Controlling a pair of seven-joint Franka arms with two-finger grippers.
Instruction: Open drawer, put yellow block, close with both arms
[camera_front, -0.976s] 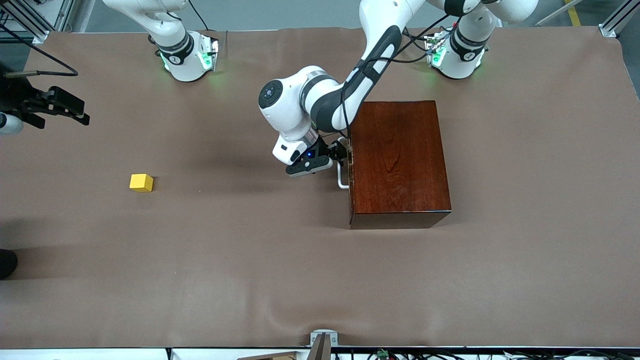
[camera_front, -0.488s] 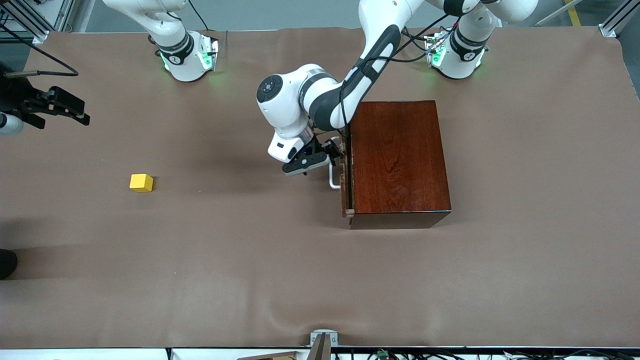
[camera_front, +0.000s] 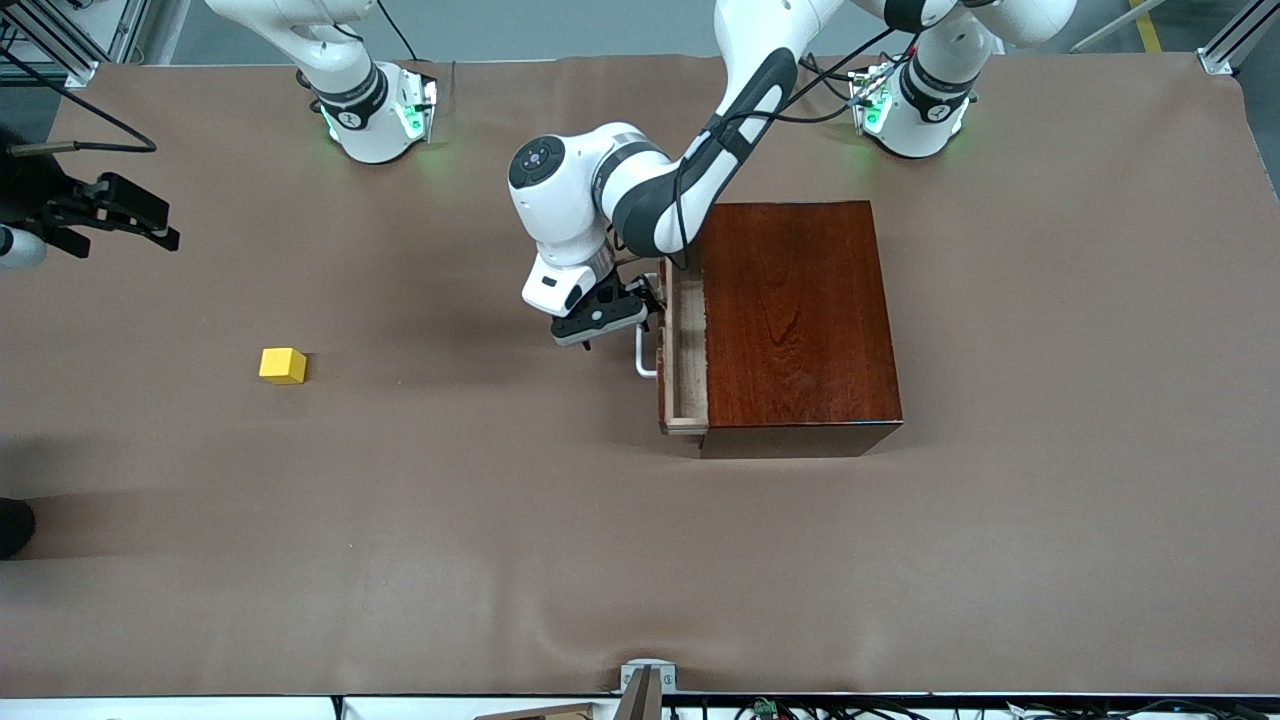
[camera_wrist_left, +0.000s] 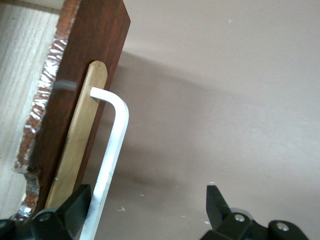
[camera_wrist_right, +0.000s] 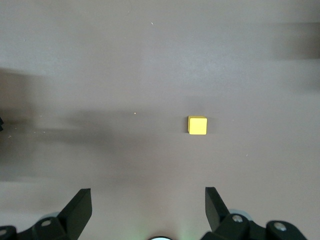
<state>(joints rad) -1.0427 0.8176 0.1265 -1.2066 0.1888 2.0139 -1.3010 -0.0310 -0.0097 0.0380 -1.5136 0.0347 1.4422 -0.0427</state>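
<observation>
Front view: the left gripper (camera_front: 612, 318) sits at the white handle (camera_front: 645, 352) of the drawer (camera_front: 684, 352), which stands partly out of the dark wooden box (camera_front: 795, 318), a strip of pale tray showing. The handle's long axis runs along the drawer front, toward and away from the front camera. The yellow block (camera_front: 283, 365) rests on the brown counter (camera_front: 500, 520), well apart from the drawer, toward the right arm's end. The right gripper (camera_front: 105, 215) hovers over the counter edge at that end, waiting, and it is clearly the arm nearer the block.

Left wrist view: the fingers (camera_wrist_left: 75, 207) are spread wide, 1 pressed against the white bar (camera_wrist_left: 111, 155), the other well clear of it. So the bar looks hooked, not clamped. The dark drawer front (camera_wrist_left: 80, 100) runs alongside the bar.

Right wrist view: the right gripper (camera_wrist_right: 145, 212) is wide open and holds nothing. The block (camera_wrist_right: 197, 125) lies on the bare counter ahead of the fingers (camera_wrist_right: 77, 207), off toward 1 of them, so the approach wants a sideways shift before descending.
</observation>
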